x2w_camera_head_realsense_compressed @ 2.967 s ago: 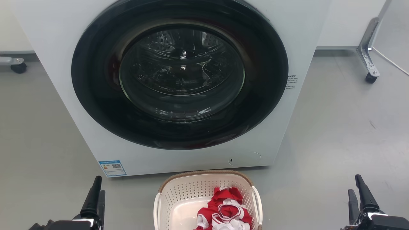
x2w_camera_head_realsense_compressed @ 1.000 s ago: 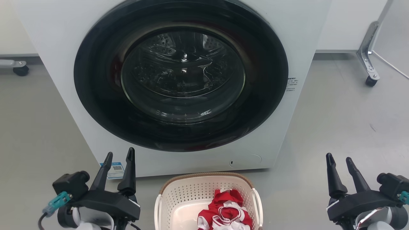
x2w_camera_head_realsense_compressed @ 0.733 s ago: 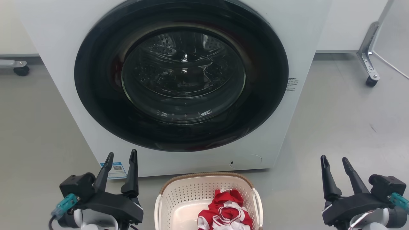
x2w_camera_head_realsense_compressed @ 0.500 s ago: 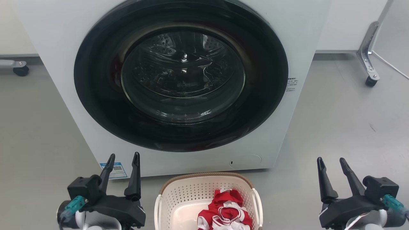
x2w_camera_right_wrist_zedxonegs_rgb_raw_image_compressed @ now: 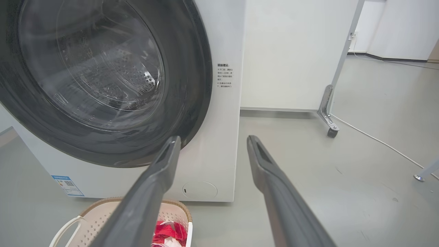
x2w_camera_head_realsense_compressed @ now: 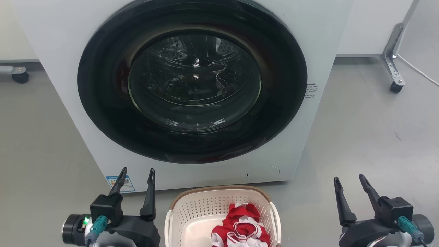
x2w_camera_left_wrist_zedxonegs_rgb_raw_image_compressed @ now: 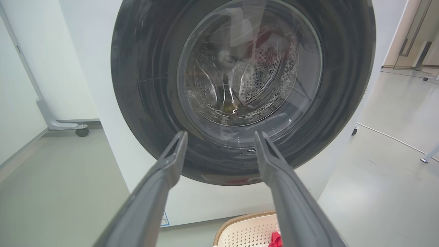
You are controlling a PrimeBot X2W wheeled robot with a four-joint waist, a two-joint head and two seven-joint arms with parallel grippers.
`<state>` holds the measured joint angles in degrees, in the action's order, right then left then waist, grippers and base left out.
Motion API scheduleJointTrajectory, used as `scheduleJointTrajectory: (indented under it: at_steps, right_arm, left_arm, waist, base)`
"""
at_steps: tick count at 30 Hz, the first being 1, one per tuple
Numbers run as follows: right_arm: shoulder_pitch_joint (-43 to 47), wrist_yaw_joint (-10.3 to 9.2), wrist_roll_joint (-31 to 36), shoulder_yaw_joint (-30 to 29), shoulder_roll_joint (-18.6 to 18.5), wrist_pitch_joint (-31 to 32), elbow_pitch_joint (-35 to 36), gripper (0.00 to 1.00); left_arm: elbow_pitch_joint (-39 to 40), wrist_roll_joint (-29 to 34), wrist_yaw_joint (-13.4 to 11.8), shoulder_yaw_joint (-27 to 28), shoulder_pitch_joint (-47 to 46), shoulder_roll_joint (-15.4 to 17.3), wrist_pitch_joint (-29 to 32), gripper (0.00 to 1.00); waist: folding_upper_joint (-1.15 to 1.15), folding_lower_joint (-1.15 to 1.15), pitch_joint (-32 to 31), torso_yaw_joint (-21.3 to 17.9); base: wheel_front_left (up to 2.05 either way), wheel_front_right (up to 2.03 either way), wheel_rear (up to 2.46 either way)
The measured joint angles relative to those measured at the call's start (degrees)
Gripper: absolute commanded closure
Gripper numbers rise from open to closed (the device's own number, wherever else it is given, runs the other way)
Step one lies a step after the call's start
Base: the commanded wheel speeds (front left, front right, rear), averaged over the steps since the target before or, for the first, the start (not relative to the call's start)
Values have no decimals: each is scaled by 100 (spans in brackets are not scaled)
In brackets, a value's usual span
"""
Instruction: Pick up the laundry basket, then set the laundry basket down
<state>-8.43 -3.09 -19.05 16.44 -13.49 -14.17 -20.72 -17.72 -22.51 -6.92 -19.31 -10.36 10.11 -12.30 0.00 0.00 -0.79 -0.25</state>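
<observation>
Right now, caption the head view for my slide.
Open left gripper and right gripper flank the laundry basket before the washing machine.

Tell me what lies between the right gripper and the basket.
Bare grey floor, as the head view shows: the open right gripper stands apart from the basket.

We counted one washing machine (x2w_camera_head_realsense_compressed: 195, 82), one laundry basket (x2w_camera_head_realsense_compressed: 205, 206), one red-and-white cloth bundle (x2w_camera_head_realsense_compressed: 240, 226), two hands (left hand (x2w_camera_head_realsense_compressed: 137, 169), right hand (x2w_camera_head_realsense_compressed: 348, 177)) and two casters (x2w_camera_head_realsense_compressed: 20, 77) (x2w_camera_head_realsense_compressed: 395, 87), at ten and two o'clock.
</observation>
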Motion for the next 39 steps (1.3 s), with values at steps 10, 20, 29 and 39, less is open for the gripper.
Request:
scheduleJointTrajectory:
  at_steps: [10, 20, 29, 39]
  right_arm:
    - [-46, 7, 82, -24, -1, -12, -169, 0]
    - [-62, 58, 82, -47, 5, -12, -232, 0]
    - [-139, 113, 82, -80, 16, -12, -253, 0]
    - [-205, 169, 84, -103, 37, -12, -148, 0]
  left_arm:
    - [-55, 149, -20, 46, 1, -30, -14, 0]
    - [-87, 153, -20, 170, 2, -108, 18, 0]
    - [-100, 214, -20, 221, 3, -152, 19, 0]
    - [55, 253, -20, 225, -2, -202, 63, 0]
  waist:
    - [0, 0, 9, 0]
    - [0, 0, 32, -2]
    - [0, 0, 41, -1]
    - [0, 0, 235, 6]
  base:
    - [0, 0, 0]
    - [0, 0, 0]
    - [0, 0, 0]
    - [0, 0, 0]
